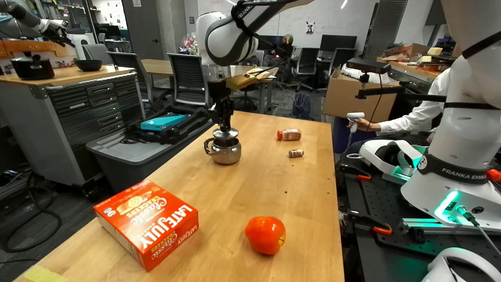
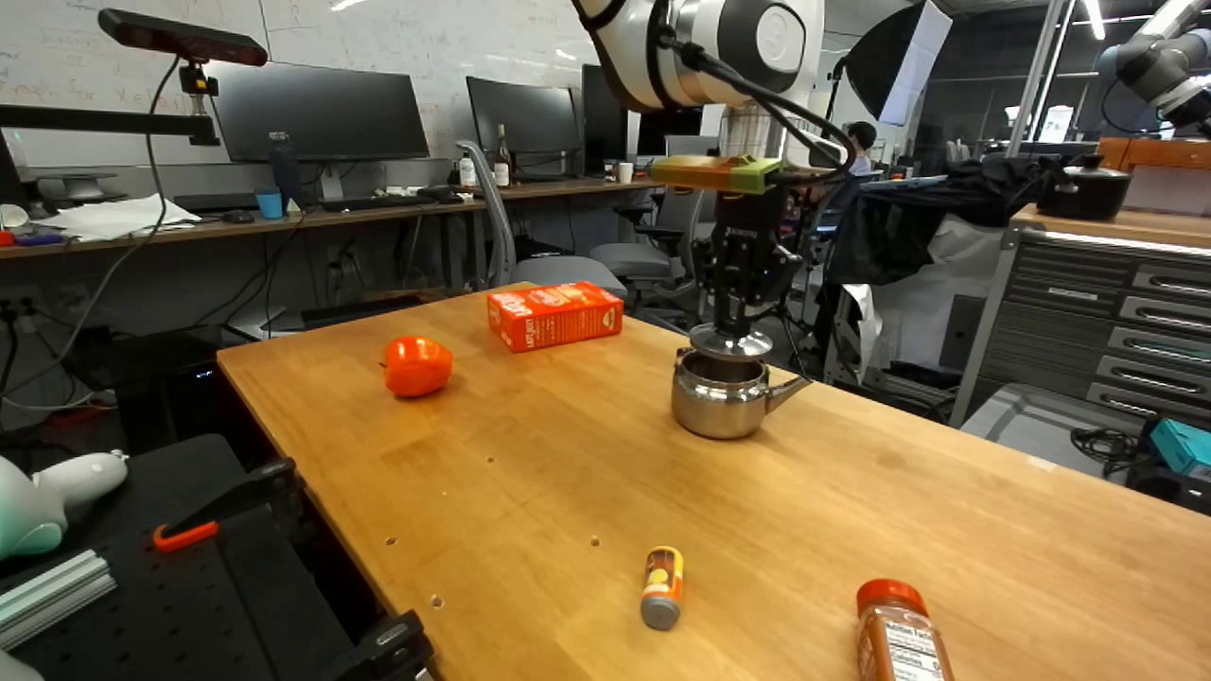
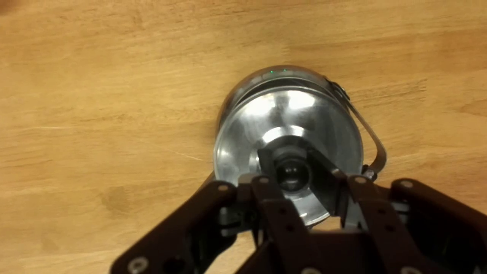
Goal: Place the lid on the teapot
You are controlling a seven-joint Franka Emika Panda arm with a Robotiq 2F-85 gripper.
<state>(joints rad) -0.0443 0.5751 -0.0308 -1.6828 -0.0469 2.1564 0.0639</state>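
Note:
The silvery lid (image 1: pixel 225 134) with its dark knob is in the air just above the open mouth of the shiny teapot (image 1: pixel 227 154). In an exterior view a gap shows between the lid (image 2: pixel 730 345) and the teapot (image 2: pixel 717 405). My gripper (image 1: pixel 225 126) points straight down and is shut on the lid's knob. In the wrist view the gripper (image 3: pixel 289 156) has a finger on each side of the knob. There the lid (image 3: pixel 239 137) covers most of the teapot (image 3: pixel 234 91), whose far rim shows beyond it. The pot's handle lies to the right.
On the wooden table stand a red cracker box (image 1: pixel 146 223) and an orange-red ball-like fruit (image 1: pixel 266 235). A red-capped spice bottle (image 1: pixel 289 135) and a small bottle (image 1: pixel 296 153) lie on their sides. The teapot stands near a long table edge.

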